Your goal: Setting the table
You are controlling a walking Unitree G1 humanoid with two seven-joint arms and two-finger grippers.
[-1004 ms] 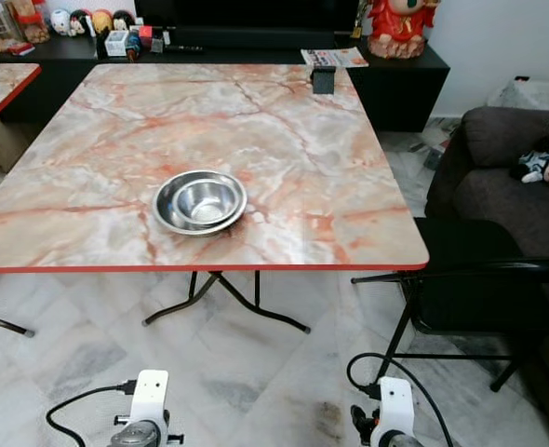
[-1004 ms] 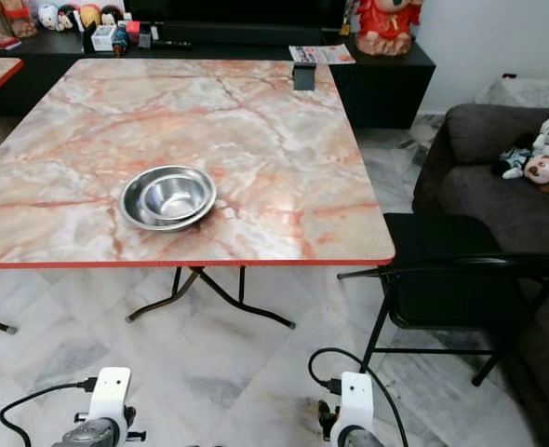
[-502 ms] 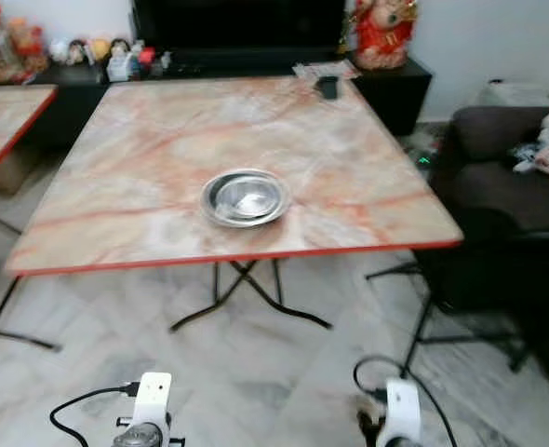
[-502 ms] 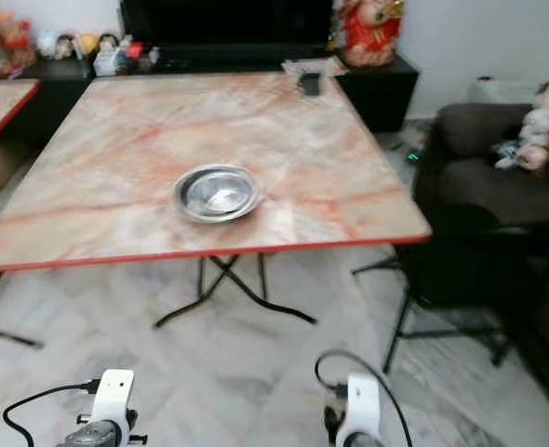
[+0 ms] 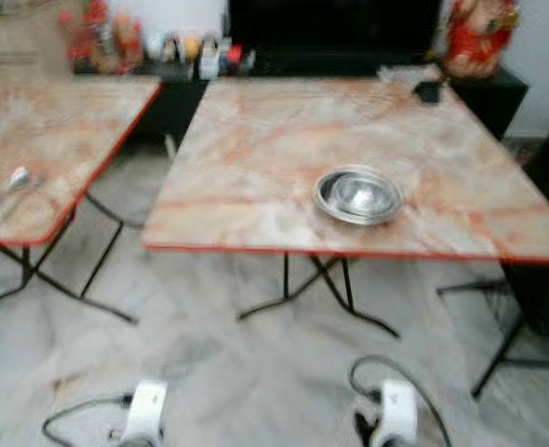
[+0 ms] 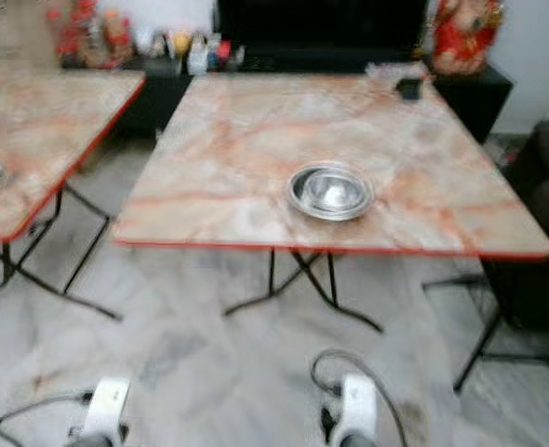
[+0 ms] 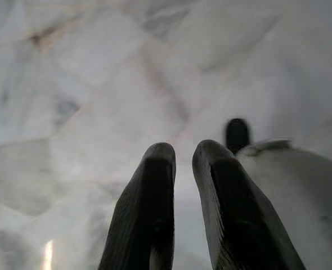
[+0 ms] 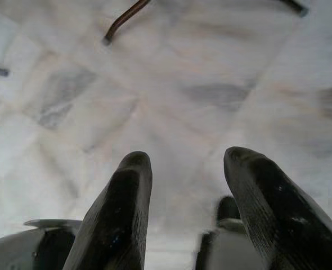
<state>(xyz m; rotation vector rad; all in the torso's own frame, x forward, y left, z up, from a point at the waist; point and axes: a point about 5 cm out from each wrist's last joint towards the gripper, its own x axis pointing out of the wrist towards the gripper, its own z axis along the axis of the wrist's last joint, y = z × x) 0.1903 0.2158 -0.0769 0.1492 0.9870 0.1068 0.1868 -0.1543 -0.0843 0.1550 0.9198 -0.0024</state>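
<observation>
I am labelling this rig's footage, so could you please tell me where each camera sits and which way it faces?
Left eye view: on the head, looking forward and down at the marble-pattern table with its steel bowl; both wrists show at the bottom edge.
Right eye view: the stereo twin, sharing the same table and bowl.
Left wrist view: along the left tool, fingers nearly together, at the marble floor.
Right wrist view: along the right tool, fingers apart, at the same floor and a table foot.
</observation>
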